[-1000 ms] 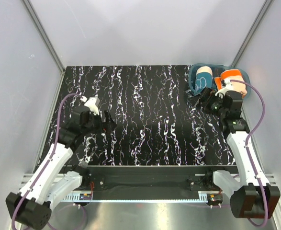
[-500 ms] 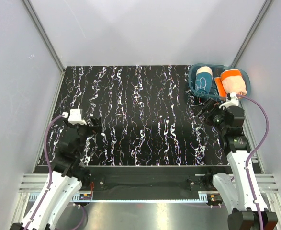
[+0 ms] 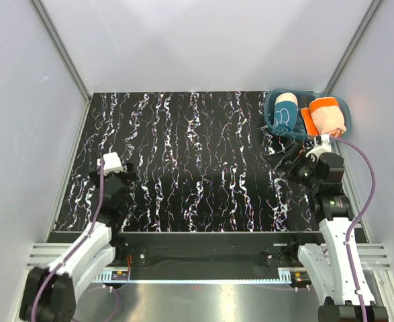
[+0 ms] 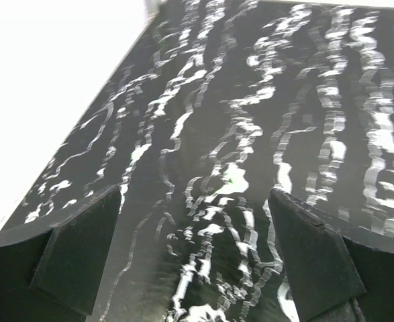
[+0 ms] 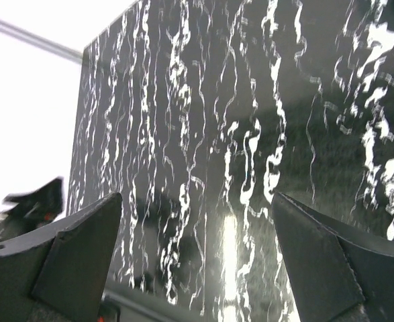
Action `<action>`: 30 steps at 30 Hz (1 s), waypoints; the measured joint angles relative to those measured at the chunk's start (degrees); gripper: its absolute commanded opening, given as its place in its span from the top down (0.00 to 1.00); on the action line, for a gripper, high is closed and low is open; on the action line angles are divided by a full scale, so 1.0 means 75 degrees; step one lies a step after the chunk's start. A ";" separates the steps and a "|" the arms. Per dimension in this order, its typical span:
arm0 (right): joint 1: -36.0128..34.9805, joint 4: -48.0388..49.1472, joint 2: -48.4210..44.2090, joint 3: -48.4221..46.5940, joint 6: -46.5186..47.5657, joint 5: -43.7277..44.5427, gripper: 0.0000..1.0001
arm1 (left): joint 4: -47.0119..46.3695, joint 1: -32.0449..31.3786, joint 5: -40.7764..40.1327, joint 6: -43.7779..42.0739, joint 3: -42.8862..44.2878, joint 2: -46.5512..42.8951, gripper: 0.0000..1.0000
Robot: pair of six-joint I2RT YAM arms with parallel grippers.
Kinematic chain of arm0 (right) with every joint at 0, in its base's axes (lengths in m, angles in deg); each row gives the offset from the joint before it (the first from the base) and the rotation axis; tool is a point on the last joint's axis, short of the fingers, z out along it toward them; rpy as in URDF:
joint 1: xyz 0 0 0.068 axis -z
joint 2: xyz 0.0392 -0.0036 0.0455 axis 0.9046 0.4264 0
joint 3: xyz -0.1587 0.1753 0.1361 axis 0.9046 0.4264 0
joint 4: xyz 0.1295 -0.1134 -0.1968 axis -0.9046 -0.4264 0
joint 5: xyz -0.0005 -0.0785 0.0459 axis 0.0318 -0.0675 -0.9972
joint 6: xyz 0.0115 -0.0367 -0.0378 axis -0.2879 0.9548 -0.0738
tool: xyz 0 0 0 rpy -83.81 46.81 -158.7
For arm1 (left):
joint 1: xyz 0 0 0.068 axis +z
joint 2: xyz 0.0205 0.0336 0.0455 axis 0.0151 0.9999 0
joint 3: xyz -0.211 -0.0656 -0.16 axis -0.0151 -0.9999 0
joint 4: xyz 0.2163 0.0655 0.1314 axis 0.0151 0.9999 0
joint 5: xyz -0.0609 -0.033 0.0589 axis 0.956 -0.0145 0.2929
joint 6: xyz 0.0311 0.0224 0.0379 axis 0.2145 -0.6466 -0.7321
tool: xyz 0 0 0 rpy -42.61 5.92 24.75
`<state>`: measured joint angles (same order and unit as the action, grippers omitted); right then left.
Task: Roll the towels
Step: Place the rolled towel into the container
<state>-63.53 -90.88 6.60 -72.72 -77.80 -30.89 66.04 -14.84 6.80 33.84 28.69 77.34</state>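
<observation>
Two towels lie rolled side by side inside the translucent blue tray (image 3: 269, 115) at the table's (image 3: 197, 147) far right corner: the dark teal towel (image 3: 285, 111) in the tray's left half, the orange towel (image 3: 329, 117) in its right half, its cream back showing. The right gripper (image 5: 197, 201) hovers over bare marbled tabletop just on the near side of the tray, its jaws spread wide with nothing between them. The left gripper (image 4: 193, 201) is well apart from the tray, across the table near the left edge, equally wide and empty. Judging by this, the rolling looks finished and the step in hand is clearing away. The next move probably calls only for parking both arms, unless the looser-looking orange roll needs tightening.
</observation>
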 measured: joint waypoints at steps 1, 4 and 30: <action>0.0000 -0.0154 -0.0017 -0.0026 0.0000 -0.0076 0.00 | -0.0449 0.0093 -0.0055 -0.0012 -0.0119 0.0361 0.01; 0.0000 -0.0600 -0.0029 -0.0213 0.0064 -0.0149 0.00 | -0.1897 0.0329 -0.0105 -0.0015 -0.0519 0.1483 0.01; -0.0009 -0.1343 0.1008 -0.0831 0.0321 0.0577 0.00 | -0.5205 0.1460 0.1684 -0.0242 0.0012 0.4954 0.01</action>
<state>-63.59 -100.96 14.17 -78.95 -75.40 -26.56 27.01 -3.89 19.44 32.02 28.78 114.50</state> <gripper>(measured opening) 0.994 0.984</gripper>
